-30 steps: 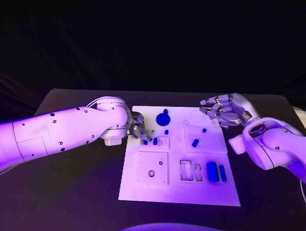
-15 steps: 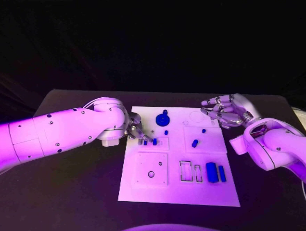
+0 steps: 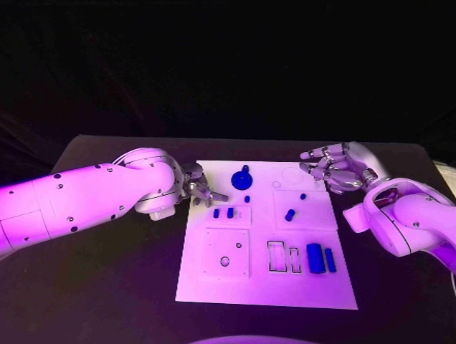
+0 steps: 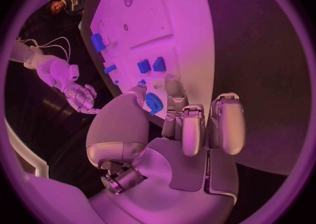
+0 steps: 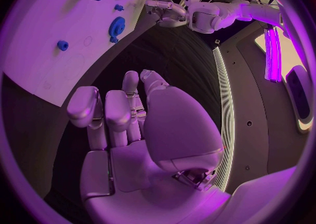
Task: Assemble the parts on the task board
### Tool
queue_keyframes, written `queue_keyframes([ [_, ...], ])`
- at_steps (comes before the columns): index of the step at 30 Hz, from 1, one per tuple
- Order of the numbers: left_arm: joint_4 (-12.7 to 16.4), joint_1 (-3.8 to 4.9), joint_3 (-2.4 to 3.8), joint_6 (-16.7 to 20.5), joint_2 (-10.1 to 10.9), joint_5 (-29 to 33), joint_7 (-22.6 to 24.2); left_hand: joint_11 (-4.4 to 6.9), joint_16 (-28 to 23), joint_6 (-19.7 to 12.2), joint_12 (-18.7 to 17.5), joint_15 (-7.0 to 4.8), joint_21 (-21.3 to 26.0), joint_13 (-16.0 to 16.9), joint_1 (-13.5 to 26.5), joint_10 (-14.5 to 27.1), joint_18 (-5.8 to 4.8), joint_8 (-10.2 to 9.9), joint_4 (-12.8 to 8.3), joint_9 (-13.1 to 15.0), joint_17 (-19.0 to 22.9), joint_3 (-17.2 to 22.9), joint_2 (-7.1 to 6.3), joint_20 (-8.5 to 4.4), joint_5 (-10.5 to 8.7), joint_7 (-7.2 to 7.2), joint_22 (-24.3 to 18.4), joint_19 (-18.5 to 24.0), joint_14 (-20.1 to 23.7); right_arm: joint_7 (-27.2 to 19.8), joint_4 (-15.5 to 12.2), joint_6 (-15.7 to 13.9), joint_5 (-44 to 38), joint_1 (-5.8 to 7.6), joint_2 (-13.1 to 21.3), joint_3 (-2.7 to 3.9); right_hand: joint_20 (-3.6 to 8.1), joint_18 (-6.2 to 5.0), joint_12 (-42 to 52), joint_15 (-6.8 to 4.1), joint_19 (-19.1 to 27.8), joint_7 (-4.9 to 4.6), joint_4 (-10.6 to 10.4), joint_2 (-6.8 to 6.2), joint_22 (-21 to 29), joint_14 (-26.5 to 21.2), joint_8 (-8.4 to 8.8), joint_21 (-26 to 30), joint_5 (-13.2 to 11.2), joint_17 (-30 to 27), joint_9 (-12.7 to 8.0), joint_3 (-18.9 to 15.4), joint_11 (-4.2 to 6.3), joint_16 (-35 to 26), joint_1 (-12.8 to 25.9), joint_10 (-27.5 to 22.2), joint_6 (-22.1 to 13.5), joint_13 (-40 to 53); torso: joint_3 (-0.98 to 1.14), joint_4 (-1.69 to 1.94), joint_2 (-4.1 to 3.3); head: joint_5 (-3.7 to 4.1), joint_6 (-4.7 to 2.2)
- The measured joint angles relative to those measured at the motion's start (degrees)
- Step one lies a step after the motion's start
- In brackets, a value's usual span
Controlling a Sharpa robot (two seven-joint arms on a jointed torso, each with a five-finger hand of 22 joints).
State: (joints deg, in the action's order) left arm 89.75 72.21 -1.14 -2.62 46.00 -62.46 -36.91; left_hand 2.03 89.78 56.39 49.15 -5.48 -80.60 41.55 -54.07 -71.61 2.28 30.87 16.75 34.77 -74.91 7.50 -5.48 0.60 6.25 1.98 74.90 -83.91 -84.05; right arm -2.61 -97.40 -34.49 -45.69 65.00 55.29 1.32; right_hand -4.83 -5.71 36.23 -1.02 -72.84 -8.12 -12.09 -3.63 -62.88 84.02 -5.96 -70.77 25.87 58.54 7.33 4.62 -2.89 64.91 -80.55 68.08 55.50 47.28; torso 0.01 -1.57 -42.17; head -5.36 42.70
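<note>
The white task board point(image 3: 269, 287) lies mid-table. My left hand point(image 3: 200, 190) hovers at the board's upper left edge with nothing in its fingers, just up and left of two small blue pegs point(image 3: 216, 213) point(image 4: 144, 66) standing side by side. A blue gear point(image 3: 241, 176) point(image 5: 117, 25) lies beside those fingers; in the left wrist view it point(image 4: 153, 103) is partly hidden behind them. My right hand point(image 3: 331, 166) hangs over the board's upper right corner, fingers loosely bent and holding nothing. A blue cylinder point(image 3: 290, 213) and a bigger blue block point(image 3: 315, 254) lie further down the board.
Two tiny blue pieces point(image 3: 247, 198) point(image 3: 302, 195) sit in the board's upper middle. A thin blue bar point(image 3: 331, 259) lies beside the block, next to two rectangular slots point(image 3: 277, 256). A square plate with a round hole point(image 3: 225, 261) is at lower left. Black table point(image 3: 104, 287) surrounds the board.
My left hand has moved only slightly and is still just beside the two small pegs, which stay standing. The right hand has barely moved.
</note>
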Motion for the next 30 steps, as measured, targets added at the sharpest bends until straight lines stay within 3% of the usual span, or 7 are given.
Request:
queue_keyframes([
  [5,0.1,0.00,-0.02,8.3,0.9,6.0,8.7,-3.38,-8.6,-6.6,-7.3,3.04,18.0,-6.0,-3.8,8.6,3.99,-2.9,-0.1,-2.2,0.2,-3.1,1.14,2.60,0.00,3.50,-5.7,9.2,0.2,0.1,0.3,0.0,0.0,-0.15,0.0,0.00,0.00,0.00,0.0,0.00,0.0,0.00,0.1,-0.04,0.0,0.0,0.00,0.0,0.7,0.0,0.0,0.1,0.00,0.0,0.0,0.0,0.0,-0.1,-0.01,-0.01,0.03,-0.08,0.05],
  [8,-0.3,0.00,-0.01,12.0,0.9,9.0,13.1,-5.01,-17.8,-9.2,-9.5,4.50,32.4,-7.9,-7.9,12.2,6.62,-3.5,-0.3,-3.6,9.1,-4.4,0.97,4.12,0.03,5.16,-15.7,17.5,5.0,0.1,0.4,0.0,0.0,-0.29,-0.1,0.00,0.00,0.00,0.0,0.00,0.0,0.00,0.5,-0.45,0.1,0.0,0.00,0.2,0.7,0.0,0.0,0.5,0.18,-0.2,-1.0,-0.2,0.0,-0.4,0.00,0.03,0.02,-0.08,0.02],
  [10,-0.7,0.00,-0.01,13.9,0.9,10.0,15.6,-5.77,-24.1,-10.5,-10.8,5.21,38.9,-9.3,-13.0,14.0,7.23,-3.9,-1.7,-4.6,16.0,-4.0,1.23,4.92,0.52,6.00,-20.2,21.1,9.0,0.2,0.5,0.1,0.0,-0.40,-0.2,0.00,0.00,0.00,-0.2,0.00,0.0,0.00,0.7,-0.45,0.2,0.0,0.00,0.2,0.9,0.0,0.0,0.7,0.21,-0.3,-1.0,-0.2,0.0,-0.5,0.02,0.03,0.00,-0.06,-0.03],
  [13,-1.0,0.00,-0.15,15.1,0.0,9.2,18.1,-6.18,-26.8,-10.7,-13.2,5.71,41.9,-12.0,-21.1,15.8,7.34,-4.3,-4.2,-6.6,19.1,-1.5,2.15,5.72,0.55,6.31,-22.3,22.1,10.7,0.2,0.5,0.2,0.0,-0.51,-0.4,0.00,0.09,-0.01,-0.2,0.00,0.1,0.00,0.7,-0.68,0.3,0.0,0.00,0.4,0.9,-0.2,0.0,0.7,0.21,-0.6,-1.3,-0.2,0.0,-0.6,0.04,0.03,-0.04,-0.05,-0.12],
  [19,-1.3,-0.79,-0.51,15.3,-3.4,2.0,22.0,-7.24,-36.9,-8.9,-22.7,6.84,45.4,-21.7,-32.7,17.6,7.53,-8.7,-7.5,-13.5,31.2,4.6,-0.20,6.45,0.55,7.27,-24.3,23.4,18.6,0.3,0.7,0.3,0.0,-0.59,-0.4,0.00,0.01,0.00,-0.5,-0.06,0.4,0.00,1.0,-0.45,0.8,-0.1,0.00,0.8,0.9,-1.1,0.0,1.0,0.01,-1.3,-1.5,-0.4,0.0,-0.8,0.02,-0.02,-0.12,-0.01,-0.24],
  [27,-4.6,-2.41,-0.86,15.4,-7.0,-10.0,26.9,-7.86,-38.9,-5.8,-30.6,6.85,45.6,-30.8,-33.8,15.3,7.53,-13.4,-8.3,-20.1,35.5,7.2,-2.86,6.55,0.34,7.13,-24.8,21.4,15.9,0.3,0.4,0.6,0.0,-0.67,-0.2,0.00,0.21,0.00,-0.7,-0.21,0.6,0.00,1.1,-0.45,1.0,-0.2,0.00,1.0,0.9,-1.4,0.0,1.1,0.02,-1.6,-1.5,-0.4,0.0,-1.1,-0.01,-0.23,-0.19,0.14,-0.36],
  [30,-5.6,-2.83,-0.91,15.1,-8.2,-13.8,27.7,-7.76,-32.5,-4.1,-32.2,6.61,44.6,-32.9,-33.2,14.3,7.53,-14.8,-8.4,-21.8,29.5,7.7,-3.45,6.41,0.34,6.88,-24.3,18.9,10.9,0.3,0.4,0.7,0.0,-0.71,-0.1,0.00,0.21,0.00,-0.8,-0.21,0.6,0.01,0.9,-0.45,1.1,-0.2,0.00,1.0,0.9,-1.4,0.0,1.3,0.17,-1.6,-1.5,-0.6,0.0,-1.1,-0.08,-0.32,-0.24,0.28,-0.36],
])
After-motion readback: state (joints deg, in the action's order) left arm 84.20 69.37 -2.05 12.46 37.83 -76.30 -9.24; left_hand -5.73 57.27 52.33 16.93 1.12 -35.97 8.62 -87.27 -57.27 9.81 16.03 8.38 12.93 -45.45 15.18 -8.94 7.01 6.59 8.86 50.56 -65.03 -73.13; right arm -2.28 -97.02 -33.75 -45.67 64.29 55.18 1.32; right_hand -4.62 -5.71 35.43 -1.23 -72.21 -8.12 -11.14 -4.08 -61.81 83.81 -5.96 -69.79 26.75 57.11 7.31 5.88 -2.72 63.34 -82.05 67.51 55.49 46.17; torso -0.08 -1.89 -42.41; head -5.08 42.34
